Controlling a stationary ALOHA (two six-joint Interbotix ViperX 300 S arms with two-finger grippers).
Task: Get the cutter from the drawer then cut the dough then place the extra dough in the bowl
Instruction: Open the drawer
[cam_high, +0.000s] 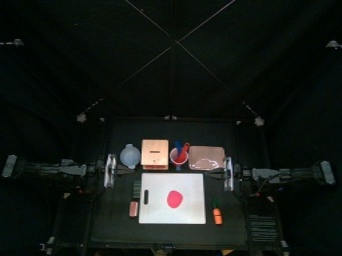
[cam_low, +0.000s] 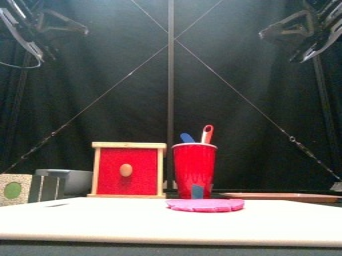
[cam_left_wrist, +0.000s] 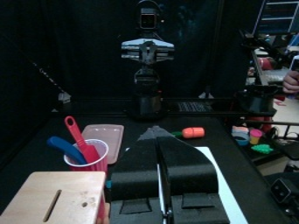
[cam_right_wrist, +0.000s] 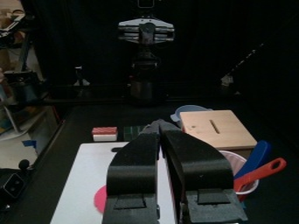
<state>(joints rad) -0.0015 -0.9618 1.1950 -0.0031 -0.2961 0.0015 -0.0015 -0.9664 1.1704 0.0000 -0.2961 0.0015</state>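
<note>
Drawer work is what I am facing first, by my reckoning. The wooden box is standing at the back of the table with its red drawer front looking closed. I am not seeing the cutter anywhere, so it is presumably inside.

I am holding my left gripper and my right gripper out at the table's two sides, well apart from everything. Each has its jaws pressed together with nothing between them.

The pink dough is lying whole on the white cutting board in front of the box. The blue-grey bowl is waiting just beside the box on its left.

Next, I am thinking, one pair of jaws needs parting and bringing down level with the small knob on the drawer front. The red cup standing just beside the box is calling for care on that approach.
</note>
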